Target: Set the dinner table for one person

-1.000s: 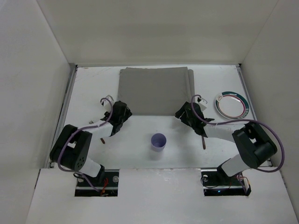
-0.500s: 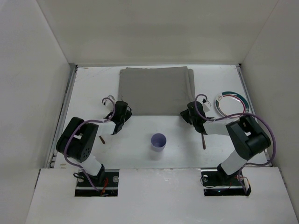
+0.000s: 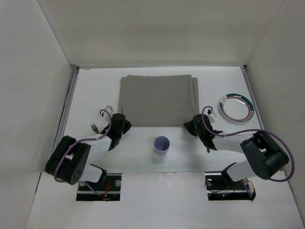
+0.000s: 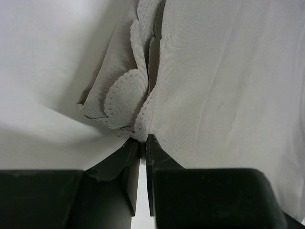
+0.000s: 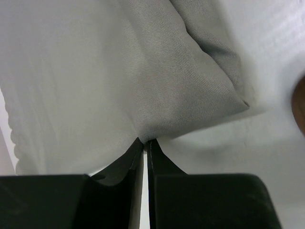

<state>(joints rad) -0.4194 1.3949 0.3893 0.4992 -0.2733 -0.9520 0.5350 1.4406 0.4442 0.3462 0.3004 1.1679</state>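
**Top external view.** The worktop (image 3: 95, 90) lies under the grey mat (image 3: 158, 98) and extends past it on every side. The mat sits flat towards the far edge, with a second layer showing along its right side. The left tool (image 3: 121, 127) is at the mat's near left corner and the right tool (image 3: 192, 125) is at its near right corner. A lilac cup (image 3: 162, 144) stands upright just in front of the mat's near edge, between the two tools and touching neither. A plate (image 3: 236, 107) with a green-banded rim lies to the right of the mat, apart from it.

**Left wrist view.** The left tool (image 4: 143, 141) has its jaws pressed together on the scalloped, dotted corner of the grey mat (image 4: 224, 71). The cloth bunches into folds above the grip. Bare worktop (image 4: 43, 52) shows to the left of the mat.

**Right wrist view.** The right tool (image 5: 144, 142) is likewise clamped tight on the grey mat (image 5: 176, 81), pinching a folded-over corner. Worktop (image 5: 224, 143) shows to the right of that fold.
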